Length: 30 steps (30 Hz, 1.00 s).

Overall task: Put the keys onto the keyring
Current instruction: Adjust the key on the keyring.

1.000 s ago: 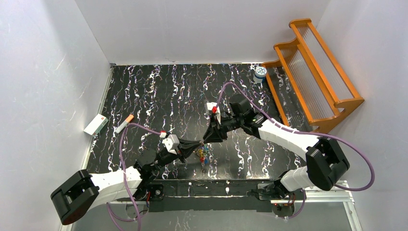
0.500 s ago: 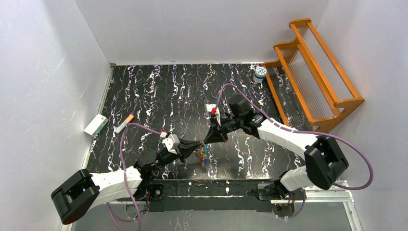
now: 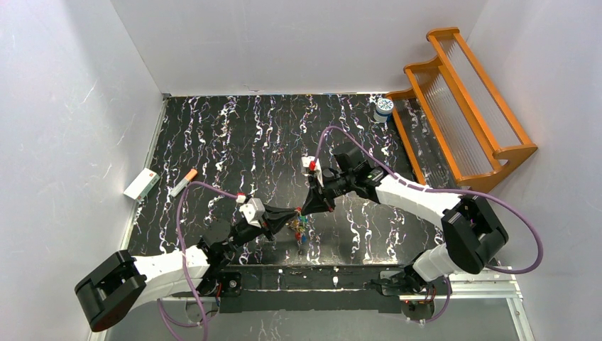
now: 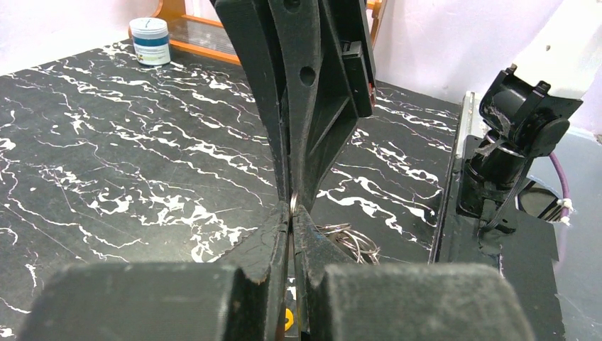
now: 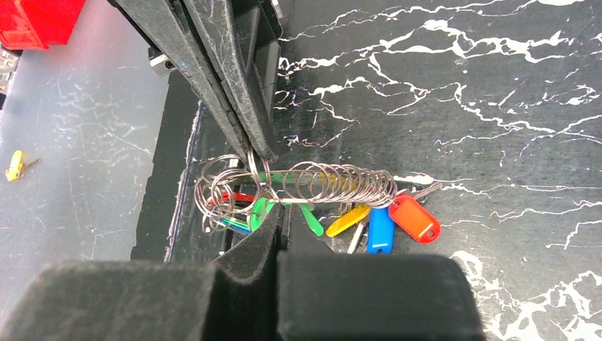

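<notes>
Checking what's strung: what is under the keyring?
Keys with red, blue, yellow and green heads show under the keyring. The right fingers cover part of the bunch, so no full count.

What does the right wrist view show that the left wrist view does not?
Only the right wrist view: the green, blue and orange-red tags of the keys at the keyring, and a small yellow piece off the table.

Only the left wrist view: the white-and-blue jar, the wooden rack beside it, and a black arm base at the table edge.

Both: the left fingers and right fingers shut tip to tip on the keyring's silver loops, over the black marbled table.
</notes>
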{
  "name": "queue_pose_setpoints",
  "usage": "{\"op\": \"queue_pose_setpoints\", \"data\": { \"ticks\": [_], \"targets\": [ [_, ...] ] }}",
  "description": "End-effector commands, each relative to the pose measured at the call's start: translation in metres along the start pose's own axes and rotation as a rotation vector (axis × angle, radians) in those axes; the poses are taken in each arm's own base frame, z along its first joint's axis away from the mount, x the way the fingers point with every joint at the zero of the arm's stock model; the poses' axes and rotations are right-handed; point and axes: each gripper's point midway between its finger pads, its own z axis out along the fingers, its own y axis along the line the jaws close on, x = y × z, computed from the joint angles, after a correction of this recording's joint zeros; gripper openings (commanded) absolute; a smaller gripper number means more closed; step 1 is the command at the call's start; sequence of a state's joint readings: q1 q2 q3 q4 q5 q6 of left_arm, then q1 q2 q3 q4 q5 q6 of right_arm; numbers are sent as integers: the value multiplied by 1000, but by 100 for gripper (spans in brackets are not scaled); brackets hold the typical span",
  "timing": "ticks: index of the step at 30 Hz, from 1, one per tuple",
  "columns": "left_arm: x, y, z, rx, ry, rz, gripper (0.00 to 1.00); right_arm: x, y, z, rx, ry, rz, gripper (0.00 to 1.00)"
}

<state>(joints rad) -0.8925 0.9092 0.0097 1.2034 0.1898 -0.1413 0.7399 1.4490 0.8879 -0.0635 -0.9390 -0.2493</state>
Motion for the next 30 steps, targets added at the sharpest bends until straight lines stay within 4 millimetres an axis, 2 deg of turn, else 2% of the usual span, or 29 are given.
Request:
{"op": "queue_pose_setpoints", "data": {
  "ticks": [1,7,18,24,30],
  "targets": [
    [-23,-3,0,7,-90,8,0,5,-5,0,13,20,-1,1],
    [-21,-3,1,10,-86,5,0,9,-8,1,12,33,10,1],
    [-18,-4,1,18,-72,2,0,-6,-8,3,-8,1,-24,3],
    [-19,-1,1,-1,-78,-1,0,-21,-13,-13,142,-63,-134,41],
    [-22,3,0,-23,-89,11,0,-39,-13,-31,264,-146,-227,69]
  ]
}}
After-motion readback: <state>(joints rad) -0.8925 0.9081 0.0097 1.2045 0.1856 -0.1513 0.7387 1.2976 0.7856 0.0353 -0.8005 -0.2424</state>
